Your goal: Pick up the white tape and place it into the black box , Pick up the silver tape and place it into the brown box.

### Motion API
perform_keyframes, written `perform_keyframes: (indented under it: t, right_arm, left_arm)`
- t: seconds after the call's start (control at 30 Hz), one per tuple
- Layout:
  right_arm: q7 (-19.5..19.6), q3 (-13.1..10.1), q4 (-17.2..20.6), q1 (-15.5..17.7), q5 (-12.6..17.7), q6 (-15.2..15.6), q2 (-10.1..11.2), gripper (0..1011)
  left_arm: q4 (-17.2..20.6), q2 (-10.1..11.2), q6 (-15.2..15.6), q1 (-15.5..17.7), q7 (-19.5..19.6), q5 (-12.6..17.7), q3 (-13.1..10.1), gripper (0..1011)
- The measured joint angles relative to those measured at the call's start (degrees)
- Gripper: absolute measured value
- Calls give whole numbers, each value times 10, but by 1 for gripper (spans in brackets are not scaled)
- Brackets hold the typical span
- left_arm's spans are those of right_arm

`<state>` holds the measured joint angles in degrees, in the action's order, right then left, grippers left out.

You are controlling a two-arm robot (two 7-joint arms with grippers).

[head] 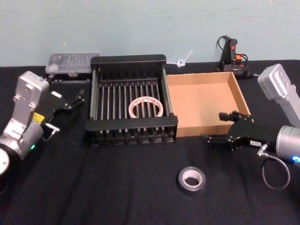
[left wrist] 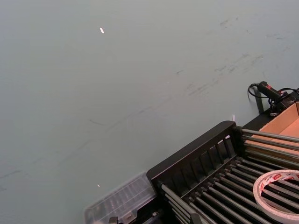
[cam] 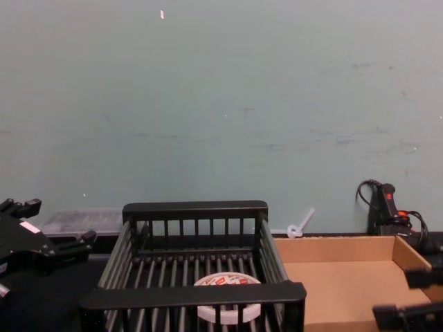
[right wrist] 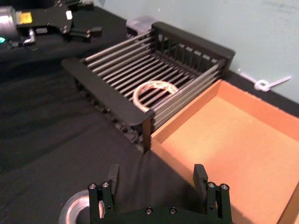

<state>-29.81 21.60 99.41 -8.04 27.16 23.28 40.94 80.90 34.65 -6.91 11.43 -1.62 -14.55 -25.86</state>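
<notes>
The white tape (head: 146, 107) lies flat on the bars inside the black box (head: 129, 60), and shows in the right wrist view as the white tape (right wrist: 154, 91) and in the chest view (cam: 225, 283). The silver tape (head: 191, 180) lies on the black cloth in front of the boxes, at the edge of the right wrist view (right wrist: 74, 211). The brown box (head: 206, 101) stands against the black box's right side and holds nothing. My right gripper (head: 220, 127) is open and holds nothing, at the brown box's front right corner. My left gripper (head: 74, 100) is open, left of the black box.
A clear plastic case (head: 72, 63) lies behind the black box at the back left. A black and orange tool (head: 232, 54) and a white tie (head: 184, 60) sit at the back by the wall. Black cloth covers the table in front.
</notes>
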Motion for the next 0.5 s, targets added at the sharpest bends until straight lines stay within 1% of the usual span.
perform_keyframes:
  t: [0.1,0.13,0.23,0.5]
  right_arm:
    - [-5,7,4,3,3,2,9,1000]
    - [-5,7,4,3,3,2,9,1000]
    - [-14,19,6,3,4,5,20,1000]
    - [-31,46,7,-5,4,11,35,1000]
  left_arm:
    - [0,0,0,0,0,0,0,1002]
    - [0,0,0,0,0,0,0,1001]
    - [0,0,0,0,0,0,0,1001]
    - [0,0,0,0,0,0,0,1001]
